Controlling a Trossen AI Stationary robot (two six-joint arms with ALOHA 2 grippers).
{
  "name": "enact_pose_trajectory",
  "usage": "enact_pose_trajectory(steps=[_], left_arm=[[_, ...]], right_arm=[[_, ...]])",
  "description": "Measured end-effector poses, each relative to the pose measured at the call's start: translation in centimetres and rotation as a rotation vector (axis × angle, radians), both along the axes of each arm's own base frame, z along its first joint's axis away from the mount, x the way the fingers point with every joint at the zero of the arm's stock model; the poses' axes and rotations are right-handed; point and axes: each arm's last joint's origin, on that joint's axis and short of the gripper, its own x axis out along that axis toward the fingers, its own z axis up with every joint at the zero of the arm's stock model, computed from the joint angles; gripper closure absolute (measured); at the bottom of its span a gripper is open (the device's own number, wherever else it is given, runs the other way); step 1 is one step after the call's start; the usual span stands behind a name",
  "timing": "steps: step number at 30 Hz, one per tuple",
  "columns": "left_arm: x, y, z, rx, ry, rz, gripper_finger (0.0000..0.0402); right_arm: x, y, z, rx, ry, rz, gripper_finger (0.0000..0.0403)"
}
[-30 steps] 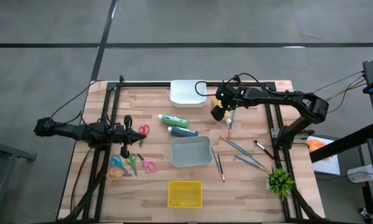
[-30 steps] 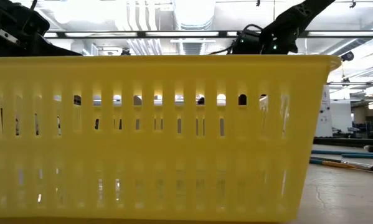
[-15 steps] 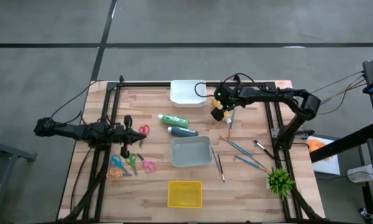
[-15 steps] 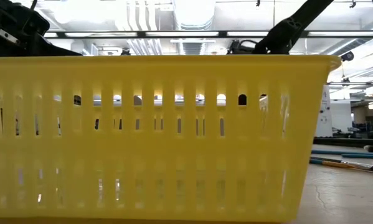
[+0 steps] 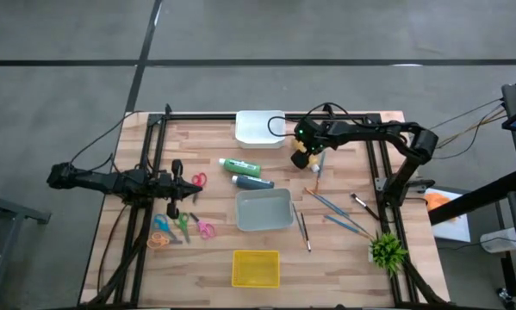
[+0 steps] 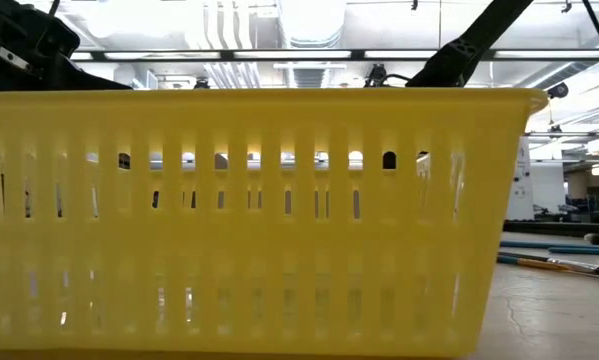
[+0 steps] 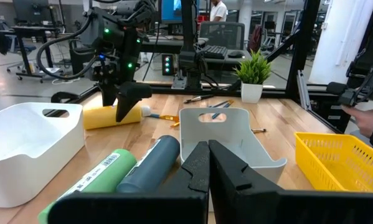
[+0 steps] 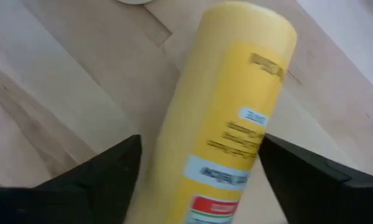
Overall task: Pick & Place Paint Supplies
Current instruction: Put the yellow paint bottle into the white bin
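Observation:
The yellow tube (image 5: pixel 303 159) lies flat on the wooden table near the far edge, right of the white bin. My right gripper (image 5: pixel 302 151) is open and reaches down over it; in the right wrist view the tube (image 8: pixel 230 118) runs between the two fingers. The green tube (image 5: pixel 239 166) and the dark blue tube (image 5: pixel 251 182) lie side by side at the table's middle. Several thin brushes (image 5: pixel 331 205) are scattered on the right half. My left gripper (image 7: pixel 208 152) is shut and waits well above the table at the table's left. My right gripper comes at the yellow tube (image 7: pixel 108 116) from above, pointing down, with its fingers (image 8: pixel 111 168) across the tube on either side of its body. The tube lies flat on the table. I cannot tell whether the fingers touch it.
A grey bin (image 5: pixel 264 209) sits at the middle, a white bin (image 5: pixel 259 127) at the far edge and a yellow basket (image 5: pixel 255 268) at the near edge. Scissors (image 5: pixel 182 226) lie near my left gripper. A green spiky plant (image 5: pixel 387 250) stands at the near right.
My right gripper has moved slightly toward the table's left and down onto the yellow tube; in the low view its head has sunk out of sight behind the yellow basket. The tube has stayed where it was.

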Motion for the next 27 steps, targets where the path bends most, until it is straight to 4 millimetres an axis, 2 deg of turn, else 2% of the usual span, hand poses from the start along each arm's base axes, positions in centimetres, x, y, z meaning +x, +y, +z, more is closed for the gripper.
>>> enact_pose_trajectory(steps=[4,7,19,27], left_arm=[[0.0,0.0,0.0,0.0,0.0,0.0,0.0401],[0.0,0.0,0.0,0.0,0.0,0.0,0.0401],[0.0,0.0,0.0,0.0,0.0,0.0,0.0401],[0.0,0.0,0.0,0.0,0.0,0.0,0.0401]], right_arm=[[0.0,0.0,-0.1,-0.001,0.003,0.007,0.0153],[0.0,0.0,-0.1,-0.001,0.002,0.007,0.0171],[0.2,-0.1,0.4,-0.017,-0.021,0.015,0.0179],[-0.6,0.3,3.4,-0.059,-0.061,0.036,0.0179]])
